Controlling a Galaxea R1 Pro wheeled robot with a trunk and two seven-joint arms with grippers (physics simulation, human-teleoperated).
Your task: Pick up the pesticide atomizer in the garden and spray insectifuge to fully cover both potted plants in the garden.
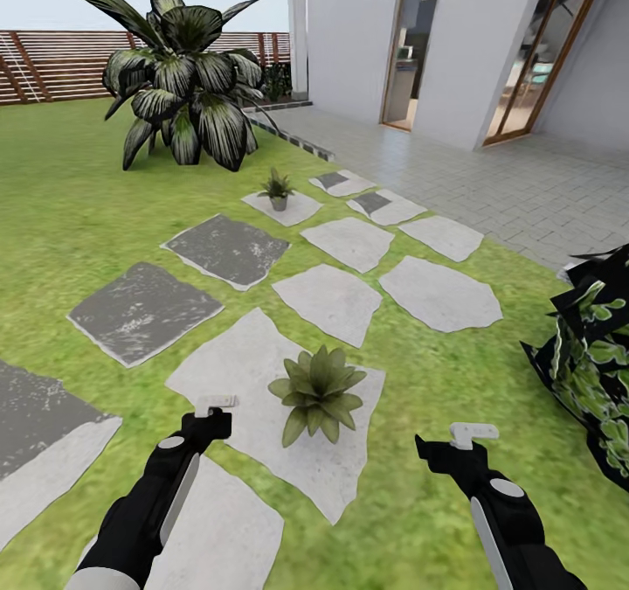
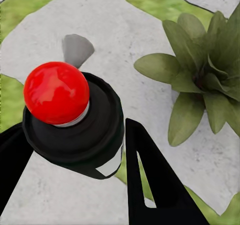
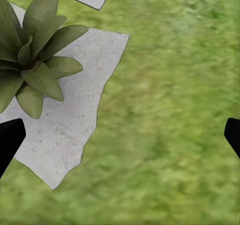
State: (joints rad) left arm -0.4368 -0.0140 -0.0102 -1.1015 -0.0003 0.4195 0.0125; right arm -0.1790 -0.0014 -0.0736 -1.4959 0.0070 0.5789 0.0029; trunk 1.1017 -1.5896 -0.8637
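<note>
L tool (image 1: 215,405) pinches black bottle w/ red cap (image 2: 56,92) just left of near olive-green rosette plant (image 1: 318,391) on white stone (image 1: 249,358); R tool (image 1: 473,436) spread over grass; 2nd potted rosette (image 1: 278,190) far.

Head cam sits up high looking forward and down across the lawn (image 1: 79,197), with both arms poking in at the bottom and the fence (image 1: 61,65) way off at the back. Left wrist cam is right down close, looking along its jaws at the pale stepping stone (image 2: 125,45). Right wrist cam hangs over grass (image 3: 170,135) beside the same stone. All three catch the near potted plant (image 1: 318,391) (image 2: 205,85) (image 3: 30,65).
</note>
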